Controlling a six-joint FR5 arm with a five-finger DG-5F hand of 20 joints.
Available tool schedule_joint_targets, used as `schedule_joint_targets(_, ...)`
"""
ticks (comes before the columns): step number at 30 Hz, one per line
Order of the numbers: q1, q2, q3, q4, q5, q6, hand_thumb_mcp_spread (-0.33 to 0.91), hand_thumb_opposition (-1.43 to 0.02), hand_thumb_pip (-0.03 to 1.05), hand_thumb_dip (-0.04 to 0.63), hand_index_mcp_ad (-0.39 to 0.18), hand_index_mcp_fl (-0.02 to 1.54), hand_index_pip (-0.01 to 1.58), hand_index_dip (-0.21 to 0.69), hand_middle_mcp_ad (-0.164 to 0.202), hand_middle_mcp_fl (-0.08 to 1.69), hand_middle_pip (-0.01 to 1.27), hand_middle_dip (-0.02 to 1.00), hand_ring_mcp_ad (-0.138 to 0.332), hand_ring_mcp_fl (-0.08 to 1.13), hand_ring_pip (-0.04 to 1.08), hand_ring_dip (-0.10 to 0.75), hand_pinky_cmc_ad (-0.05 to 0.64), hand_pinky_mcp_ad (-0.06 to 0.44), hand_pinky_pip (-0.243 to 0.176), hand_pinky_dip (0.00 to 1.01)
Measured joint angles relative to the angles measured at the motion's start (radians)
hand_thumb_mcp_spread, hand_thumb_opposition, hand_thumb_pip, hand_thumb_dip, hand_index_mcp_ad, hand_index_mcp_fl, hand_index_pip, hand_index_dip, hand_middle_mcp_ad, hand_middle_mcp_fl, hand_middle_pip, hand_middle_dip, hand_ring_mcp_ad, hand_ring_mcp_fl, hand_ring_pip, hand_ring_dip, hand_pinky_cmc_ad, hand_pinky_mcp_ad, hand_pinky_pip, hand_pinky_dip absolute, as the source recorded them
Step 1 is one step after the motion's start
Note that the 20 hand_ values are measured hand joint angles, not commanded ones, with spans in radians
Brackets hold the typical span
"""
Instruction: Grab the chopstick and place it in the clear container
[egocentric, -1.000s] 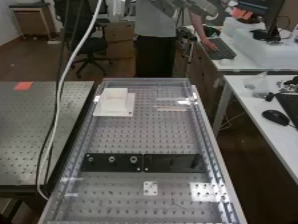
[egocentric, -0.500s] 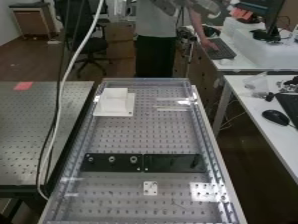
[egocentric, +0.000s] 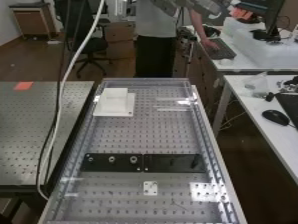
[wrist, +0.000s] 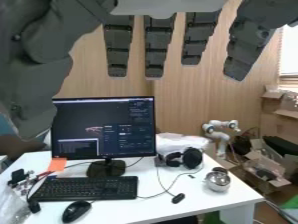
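High view: perforated bench (egocentric: 143, 135) with clear, glare-catching panelling over it. White block on a square base (egocentric: 122, 109) near the far left corner. Across from it, well apart, slim pale strips (egocentric: 171, 109) by the far right edge; chopstick probably among them, can't separate it from reflections. Two black plates (egocentric: 174, 163) end to end across the middle, small white drilled plate (egocentric: 151, 188) nearer the camera. White cable (egocentric: 67, 70) hangs down past the bench's left side, between it and a second perforated table (egocentric: 40, 130). Hand (egocentric: 205, 7) up at the top edge, beyond the bench's far end, clear of the strips.

Wrist view: fingers (wrist: 154, 47) extended, side by side with gaps; hand open, nothing held. Beyond them a white desk (wrist: 219, 192) with monitor (wrist: 104, 127), keyboard (wrist: 86, 188), mouse (wrist: 76, 211) and headphones (wrist: 191, 158). Cardboard boxes (wrist: 266, 170) beside the desk.
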Motion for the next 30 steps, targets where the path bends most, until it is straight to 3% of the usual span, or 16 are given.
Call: schedule_joint_targets(30,0.006,0.009,-0.014,0.026,0.006,-0.01,0.14,-0.68,0.61,0.127,-0.201,0.24,0.05,0.332,-0.005,0.14,0.12,0.35,0.113,0.0,0.11,0.195,0.496,0.354,-0.105,0.18)
